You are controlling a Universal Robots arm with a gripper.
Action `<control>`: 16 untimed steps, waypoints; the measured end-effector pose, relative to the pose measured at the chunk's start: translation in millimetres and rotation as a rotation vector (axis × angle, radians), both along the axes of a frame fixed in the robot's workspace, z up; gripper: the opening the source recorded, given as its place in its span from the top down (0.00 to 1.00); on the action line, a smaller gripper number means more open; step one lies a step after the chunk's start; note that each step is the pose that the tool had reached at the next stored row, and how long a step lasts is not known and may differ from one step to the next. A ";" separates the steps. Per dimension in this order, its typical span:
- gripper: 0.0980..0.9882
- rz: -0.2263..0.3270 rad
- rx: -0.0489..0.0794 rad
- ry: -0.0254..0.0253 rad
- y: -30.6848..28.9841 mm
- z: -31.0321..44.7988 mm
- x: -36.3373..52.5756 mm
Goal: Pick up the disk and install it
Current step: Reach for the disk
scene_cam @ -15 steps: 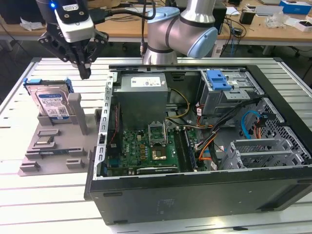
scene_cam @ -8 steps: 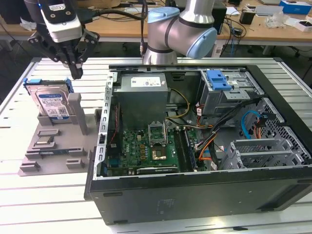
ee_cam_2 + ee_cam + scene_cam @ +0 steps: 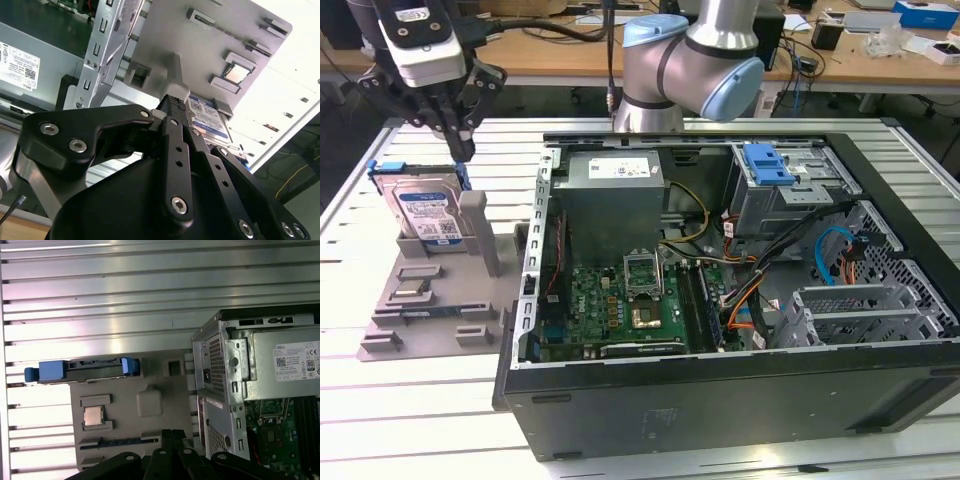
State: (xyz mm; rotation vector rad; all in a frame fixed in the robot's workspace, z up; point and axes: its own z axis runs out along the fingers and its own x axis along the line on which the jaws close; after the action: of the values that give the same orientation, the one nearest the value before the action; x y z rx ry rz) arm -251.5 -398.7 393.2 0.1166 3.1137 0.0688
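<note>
The disk (image 3: 424, 210) stands on edge in a grey holder (image 3: 430, 300) on the table, at the exterior view's left. It is silver with a blue-and-white label and a blue carrier around it. My gripper (image 3: 461, 150) hangs just above the disk's upper corner, on the side towards the computer case, with its fingers together and nothing between them. In the second wrist view the gripper (image 3: 175, 102) points down at the disk (image 3: 207, 119). In the first wrist view the disk (image 3: 90, 369) shows edge-on beyond the gripper (image 3: 171, 434).
The open computer case (image 3: 720, 390) lies to the exterior view's right of the holder. It holds a grey power supply (image 3: 615, 185), a motherboard (image 3: 620, 300), a drive cage with a blue latch (image 3: 767, 163) and loose cables. The holder also carries a processor chip (image 3: 93, 415).
</note>
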 end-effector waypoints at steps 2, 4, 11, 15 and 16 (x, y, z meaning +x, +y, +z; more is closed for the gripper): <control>1.00 0.000 0.000 -0.0001 0.0 -0.1 -4.8; 1.00 0.000 0.000 0.0000 0.0 -0.1 -9.3; 1.00 0.000 0.000 0.0000 0.0 -0.2 -24.6; 1.00 0.000 0.000 0.0000 0.1 -0.2 -33.7; 1.00 0.000 0.000 -0.0001 0.1 -0.3 -36.3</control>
State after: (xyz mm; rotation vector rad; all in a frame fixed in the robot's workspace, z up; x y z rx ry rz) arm -287.9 -398.6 392.9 0.1165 3.1136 0.0688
